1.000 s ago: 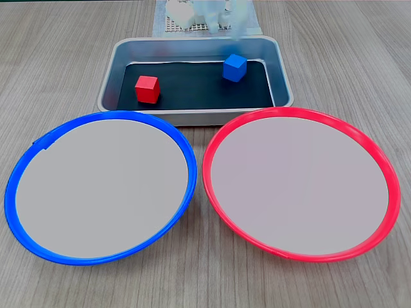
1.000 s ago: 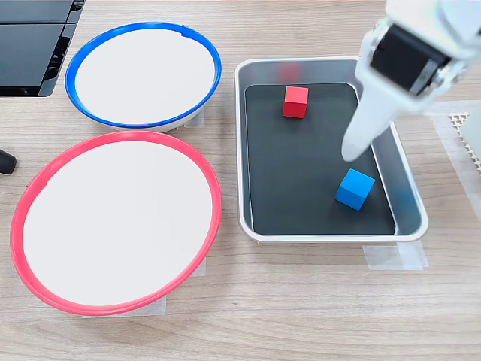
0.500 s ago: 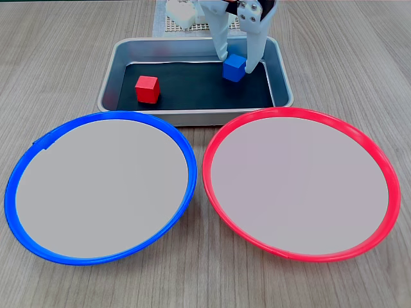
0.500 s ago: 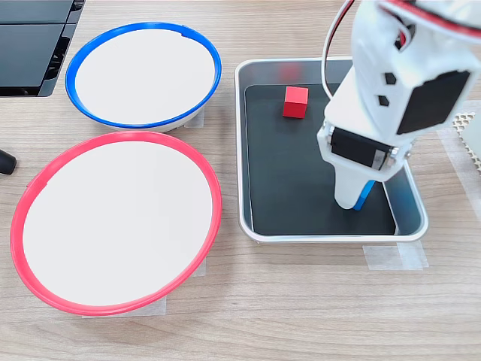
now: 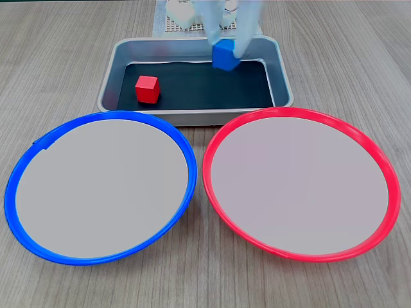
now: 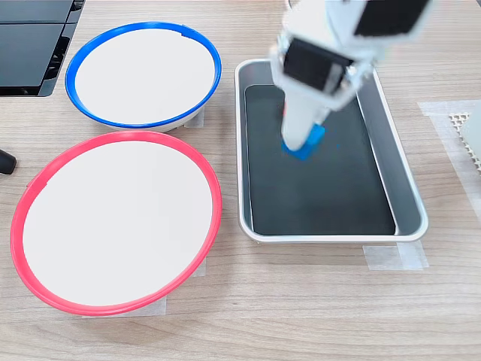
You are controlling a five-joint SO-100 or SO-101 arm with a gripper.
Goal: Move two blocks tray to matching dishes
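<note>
The gripper (image 5: 226, 51) is closed on the blue block (image 5: 225, 55), one finger on each side of it, and holds it clear of the tray's black bottom. In a fixed view the fingers (image 5: 209, 25) are blurred and come down from the far edge. In the other fixed view the gripper (image 6: 303, 143) hangs over the tray (image 6: 412, 197), with the blue block (image 6: 307, 144) showing at the tip of its white finger (image 6: 301, 120). The block is a cube, so it has no long axis; it sits roughly level, one face downward. The red block (image 5: 147, 89) lies flat on the tray (image 5: 194, 116) floor, left of the blue one, apart from it. The blue-rimmed dish (image 5: 97, 116) stands near left and the red-rimmed dish (image 5: 302, 113) near right, both in front of the tray.
</note>
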